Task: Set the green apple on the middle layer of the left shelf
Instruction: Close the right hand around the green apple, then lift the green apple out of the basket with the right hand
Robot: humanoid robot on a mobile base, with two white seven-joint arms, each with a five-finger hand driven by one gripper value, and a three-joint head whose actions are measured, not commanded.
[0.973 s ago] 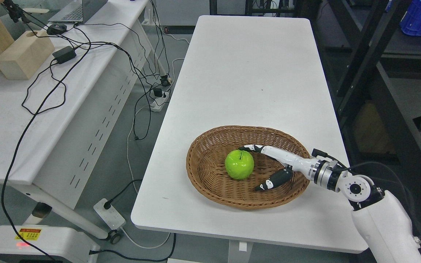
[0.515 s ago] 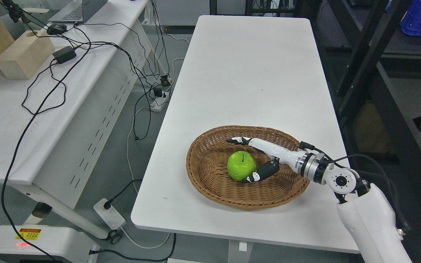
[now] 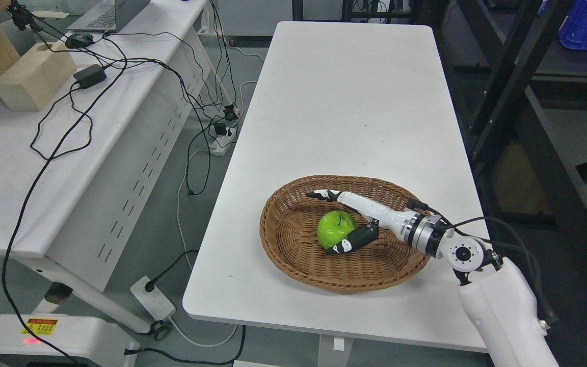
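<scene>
the fingers (image 3: 326,195) of the right hand (image 3: 362,219) are spread wide and grip nothing yet: the long white ones reach past the far side of the green apple (image 3: 336,230), their dark tips well beyond it, while the dark thumb (image 3: 348,243) lies along its near side, so the fruit now sits in the fork between them. a second ago the fingertips only reached the middle of the apple's far side and the thumb lay clear of it; since then the hand has slid leftward across the basket (image 3: 293,255) and the apple has shifted a little to the right and turned slightly, which suggests a nudge or early contact. by my reading this is the enclosing step of the pick, with closing, lifting and the carry to the left shelf all not yet done. the apple rests in the basket's hollow, near its middle, on the white table (image 3: 344,97). it is nearly round, with no real long axis; its stem dimple faces up and slightly toward the wrist, so it stands roughly upright. the left arm is out of view.
</scene>
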